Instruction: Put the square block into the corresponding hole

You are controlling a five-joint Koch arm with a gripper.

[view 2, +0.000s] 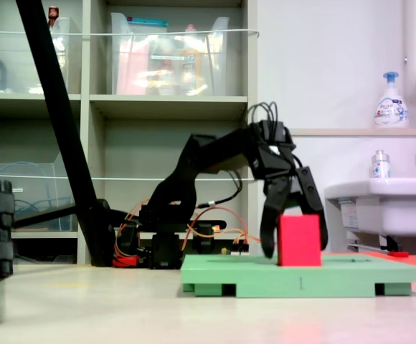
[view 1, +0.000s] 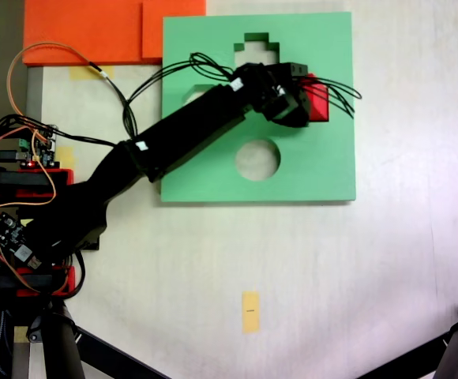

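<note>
The square block point(view 2: 299, 240) is a bright red cube standing upright on the right part of the green foam board point(view 2: 351, 276). My gripper point(view 2: 295, 247) reaches down over it, one black finger point(view 2: 269, 226) on its left and the other at its right rear, and is opening to let go of it. From above, the block point(view 1: 318, 101) pokes out to the right of the gripper point(view 1: 304, 101), over the board point(view 1: 324, 170). The corresponding hole is hidden; the arm and gripper cover parts of the board.
The board has a round cutout point(view 1: 257, 159) and a stepped cutout point(view 1: 256, 49). An orange foam sheet point(view 1: 87, 31) lies beyond its left corner. A yellow tape marker point(view 1: 250, 311) is stuck on the table. Loose wires and boards point(view 1: 24, 150) surround the arm's base.
</note>
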